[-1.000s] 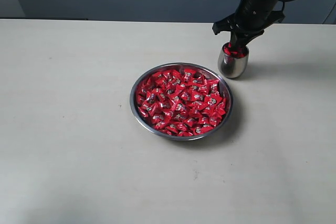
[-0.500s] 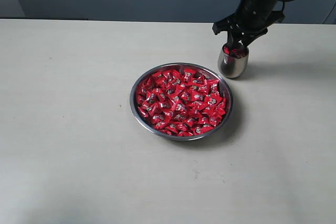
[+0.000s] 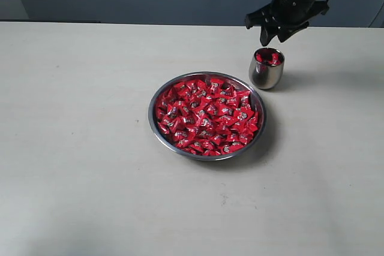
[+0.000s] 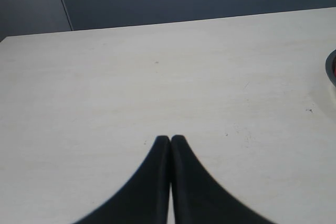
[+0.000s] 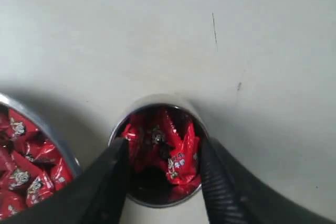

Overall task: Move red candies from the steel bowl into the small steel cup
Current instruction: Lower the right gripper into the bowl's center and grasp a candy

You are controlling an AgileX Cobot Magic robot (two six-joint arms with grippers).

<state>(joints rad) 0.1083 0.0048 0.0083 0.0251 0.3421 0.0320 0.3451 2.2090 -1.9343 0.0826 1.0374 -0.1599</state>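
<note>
pale tabletop (image 3: 90,148); right jaws spread above small steel cup (image 3: 266,71), candies (image 5: 178,156) half hidden; left jaws pressed together.

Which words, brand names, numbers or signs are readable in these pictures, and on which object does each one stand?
No text can be read in any view.
Small shiny red-wrapped candies in the wide shallow steel bowl: a dark-and-white mark on each wrapper, too small to read.
Candies inside the small rounded steel cup: white print on one wrapper, blurred, not readable.
Bowl, cup and pale table: no marking visible.
</note>
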